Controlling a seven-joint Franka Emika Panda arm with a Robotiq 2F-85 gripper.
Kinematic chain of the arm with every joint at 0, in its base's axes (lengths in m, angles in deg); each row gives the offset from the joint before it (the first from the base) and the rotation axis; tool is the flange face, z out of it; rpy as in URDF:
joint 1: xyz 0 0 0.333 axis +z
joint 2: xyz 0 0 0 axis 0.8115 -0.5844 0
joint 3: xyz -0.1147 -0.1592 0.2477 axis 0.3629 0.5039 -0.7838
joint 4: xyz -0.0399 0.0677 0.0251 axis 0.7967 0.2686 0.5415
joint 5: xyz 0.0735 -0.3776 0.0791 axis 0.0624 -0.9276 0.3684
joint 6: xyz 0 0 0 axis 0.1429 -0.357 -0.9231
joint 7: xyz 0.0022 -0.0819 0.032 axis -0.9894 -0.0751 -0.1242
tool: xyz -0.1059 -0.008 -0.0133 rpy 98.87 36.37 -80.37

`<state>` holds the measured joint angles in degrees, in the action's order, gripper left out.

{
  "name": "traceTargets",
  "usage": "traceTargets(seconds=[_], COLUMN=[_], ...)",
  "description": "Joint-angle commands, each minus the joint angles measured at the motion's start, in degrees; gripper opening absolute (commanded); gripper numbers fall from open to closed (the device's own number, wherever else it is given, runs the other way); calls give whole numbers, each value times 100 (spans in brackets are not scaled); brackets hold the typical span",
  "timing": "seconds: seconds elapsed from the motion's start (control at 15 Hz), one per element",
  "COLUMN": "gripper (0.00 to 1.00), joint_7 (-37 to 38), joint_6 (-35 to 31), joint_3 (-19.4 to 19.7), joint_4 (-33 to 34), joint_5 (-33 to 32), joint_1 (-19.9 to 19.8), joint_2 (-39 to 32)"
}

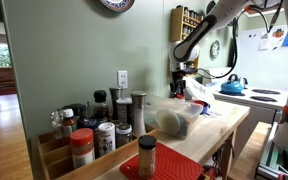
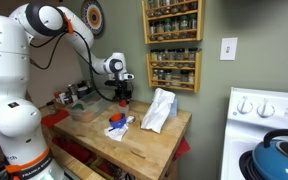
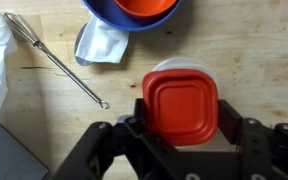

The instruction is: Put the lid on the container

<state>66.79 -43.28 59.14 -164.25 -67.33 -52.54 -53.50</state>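
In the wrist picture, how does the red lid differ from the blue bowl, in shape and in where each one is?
The red lid is a flat square with rounded corners; the blue bowl is round and deep. The red lid is held in the gripper, above the wooden table; the blue bowl stands on that table. The blue bowl holds an orange thing; the red lid carries nothing. Both look like smooth, brightly coloured kitchenware.
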Motion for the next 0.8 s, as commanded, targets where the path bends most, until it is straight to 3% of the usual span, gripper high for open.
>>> traceTargets(seconds=[0.0,0.73], gripper=[46,46], joint_7=[-101,-276], joint_6=[239,549], joint_3=[76,79], joint_4=[173,396], joint_5=[-152,-150], joint_1=[88,92], joint_2=[-162,-169])
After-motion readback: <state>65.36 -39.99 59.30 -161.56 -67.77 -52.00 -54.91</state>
